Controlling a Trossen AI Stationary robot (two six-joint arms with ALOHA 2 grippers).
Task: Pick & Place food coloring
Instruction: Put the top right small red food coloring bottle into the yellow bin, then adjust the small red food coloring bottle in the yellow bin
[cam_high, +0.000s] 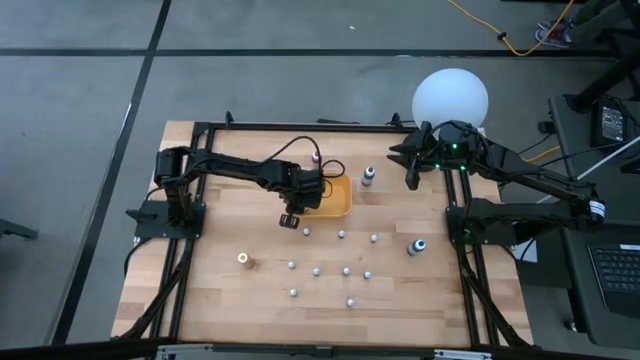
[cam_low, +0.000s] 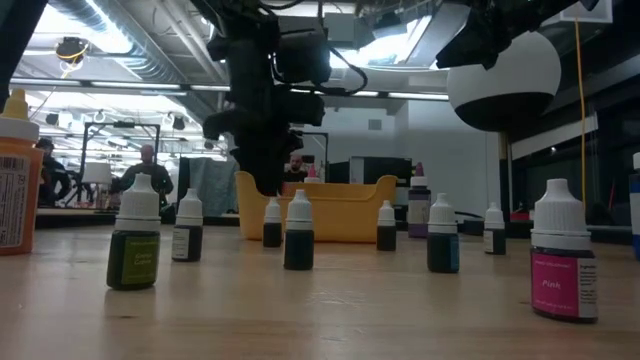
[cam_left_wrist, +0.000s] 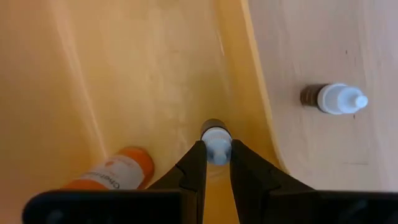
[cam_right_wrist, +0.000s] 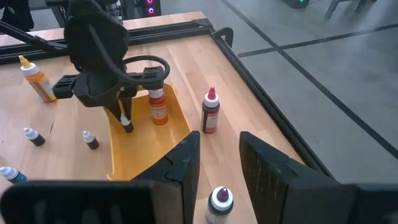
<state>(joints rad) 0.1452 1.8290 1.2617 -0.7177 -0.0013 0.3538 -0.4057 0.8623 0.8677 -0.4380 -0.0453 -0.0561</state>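
Left claw (cam_left_wrist: 216, 163) over the orange tray (cam_left_wrist: 124, 81)
It's pinched on a tiny dropper bottle (cam_left_wrist: 216, 142) by its white cap; you're gripping something light, rigid, probably slippery plastic.

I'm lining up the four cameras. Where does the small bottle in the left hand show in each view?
High view: hidden under the left hand, over the orange tray.
Low view: not discernible; hand before the tray.
Left wrist view: small bottle between the fingers.
Right wrist view: bottle above the tray.
Shared landmark: the tray.
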